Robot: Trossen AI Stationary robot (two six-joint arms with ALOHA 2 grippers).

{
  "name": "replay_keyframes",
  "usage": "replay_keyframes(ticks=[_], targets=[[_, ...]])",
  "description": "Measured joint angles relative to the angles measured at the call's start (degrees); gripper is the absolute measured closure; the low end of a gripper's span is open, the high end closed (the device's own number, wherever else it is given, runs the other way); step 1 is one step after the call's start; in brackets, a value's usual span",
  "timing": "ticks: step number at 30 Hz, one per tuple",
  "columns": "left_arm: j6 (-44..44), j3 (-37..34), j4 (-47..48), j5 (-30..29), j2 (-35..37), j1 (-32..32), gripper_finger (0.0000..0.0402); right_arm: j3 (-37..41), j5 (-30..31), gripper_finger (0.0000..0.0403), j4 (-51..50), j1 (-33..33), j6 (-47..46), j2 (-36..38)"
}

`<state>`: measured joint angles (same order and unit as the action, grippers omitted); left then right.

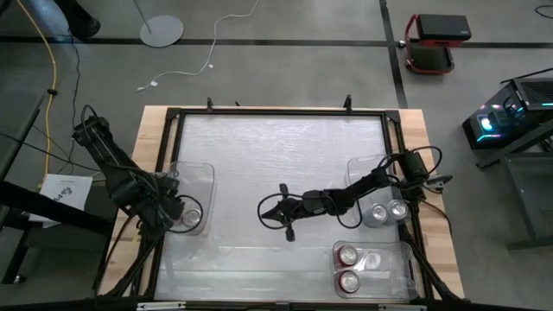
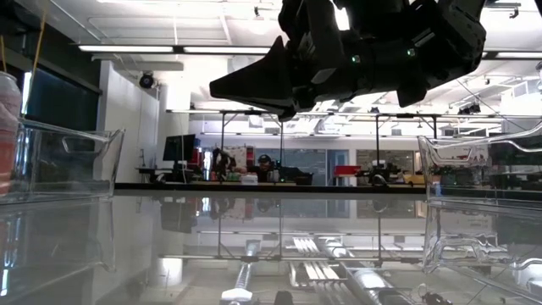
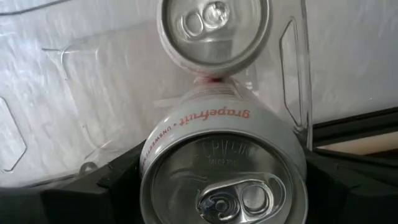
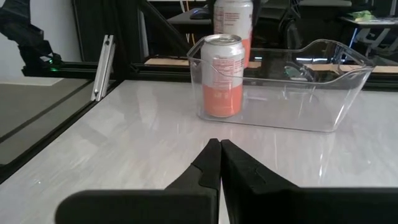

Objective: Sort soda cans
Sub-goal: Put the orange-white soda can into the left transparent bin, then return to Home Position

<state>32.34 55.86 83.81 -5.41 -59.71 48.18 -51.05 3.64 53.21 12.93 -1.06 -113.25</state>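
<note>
L gripper (image 3: 221, 205) is wrapped round a pale grapefruit can (image 3: 224, 168), fingers (image 3: 93, 186) dark on both sides of its body, jaws wide on it; can top w/ pull tab faces the wrist cam. Just past it, a 2nd pale can (image 3: 214, 28) stands upright inside the left clear tray (image 3: 295, 74), the two cans nearly touching in that view. From above, L arm comes in from the table's left edge, bent at the elbow, wrist over the near end of that tray; a silver can top (image 1: 190, 213) shows there beside the gripper. R gripper (image 4: 220, 155) is shut, holding nothing, fingertips pressed together well above the white tabletop (image 1: 276, 147) near table centre; R arm stretches out long and low from the right side toward the middle. From its wrist cam the tray w/ the standing can, orange lower band, sits ahead across bare table, the held can raised behind it. Further right: two silver-top cans (image 1: 387, 211) side by side in the right tray (image 1: 359, 168), and two red-rimmed cans (image 1: 348, 268) in the near-right tray (image 1: 389, 259). Low view: R arm's dark body fills the top, trays at both edges.
</note>
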Motion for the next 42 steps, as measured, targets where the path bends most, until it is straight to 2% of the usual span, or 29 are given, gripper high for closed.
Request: replay_keyframes(ticks=[3,9,18,29,32,33,38,42], targets=[[0.66,-0.68,-0.23,0.67,0.13,-0.01,0.0114,0.00,0.00,0.0403,0.00,0.13,0.00,0.00],[0.97,-6.34,-3.07,4.25,0.63,-0.02,0.0114,0.00,0.18,0.0403,-0.02,0.63,0.57,0.00],[1.74,-12.35,-10.94,6.25,2.59,-0.02,0.0114,0.00,0.18,0.0403,0.00,0.63,0.66,0.00],[2.07,-15.37,-14.18,6.04,3.17,-0.01,0.0114,0.00,0.13,0.0403,0.00,0.63,0.66,0.00],[5.23,-15.51,-14.76,5.44,3.96,-0.02,0.0114,0.00,0.13,0.0403,0.00,0.63,0.65,0.00],[6.71,-15.59,-15.28,4.94,4.32,-0.01,0.0109,0.00,0.13,0.0403,0.01,0.63,0.66,0.00],[12.86,-15.06,-18.95,2.97,5.68,-0.09,0.0021,0.00,0.11,0.0403,0.17,0.63,0.63,0.00],[14.74,-14.13,-17.30,5.10,5.67,-0.10,0.0021,0.00,-0.15,0.0403,0.36,0.63,0.63,0.00]])
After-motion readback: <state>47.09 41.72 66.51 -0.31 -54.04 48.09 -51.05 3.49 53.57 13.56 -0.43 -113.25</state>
